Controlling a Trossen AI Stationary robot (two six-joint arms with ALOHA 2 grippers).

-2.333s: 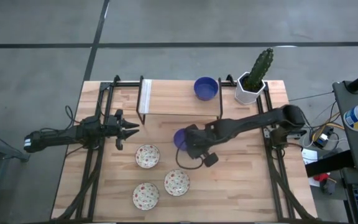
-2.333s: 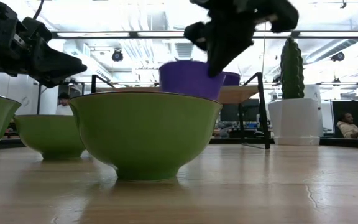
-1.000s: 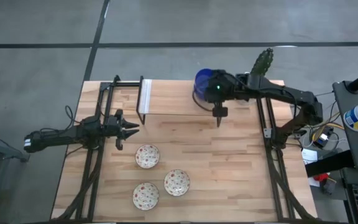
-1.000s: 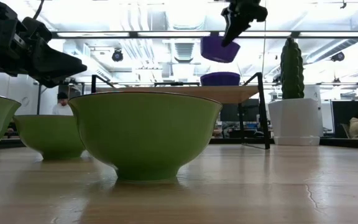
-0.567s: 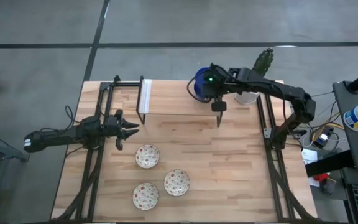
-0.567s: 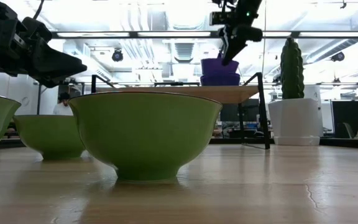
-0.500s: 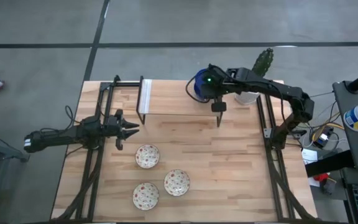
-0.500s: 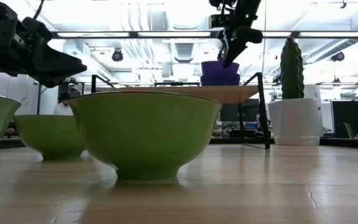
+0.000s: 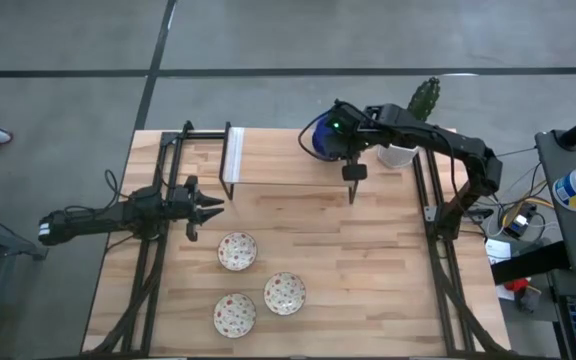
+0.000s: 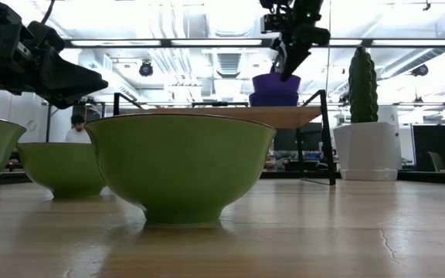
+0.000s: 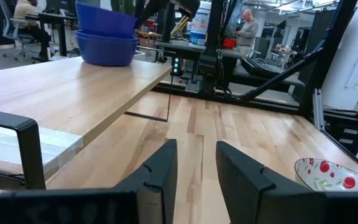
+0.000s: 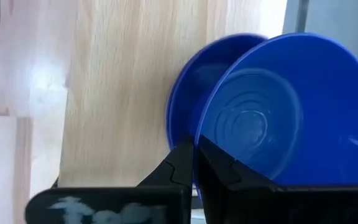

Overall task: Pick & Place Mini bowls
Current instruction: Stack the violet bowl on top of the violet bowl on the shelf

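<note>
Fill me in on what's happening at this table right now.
The right claw is pinching the rim of a blue mini bowl and setting it into a second blue bowl on the raised wooden shelf at the back of the table, beside the potted cactus. Three speckled cream bowls sit on the lower table surface near the front. The left claw waits at the table's left side, fingers open and holding nothing.

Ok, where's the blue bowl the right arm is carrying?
In the high view, the right tool holds the blue bowl over the other blue bowl on the raised shelf, left of the cactus pot.
</note>
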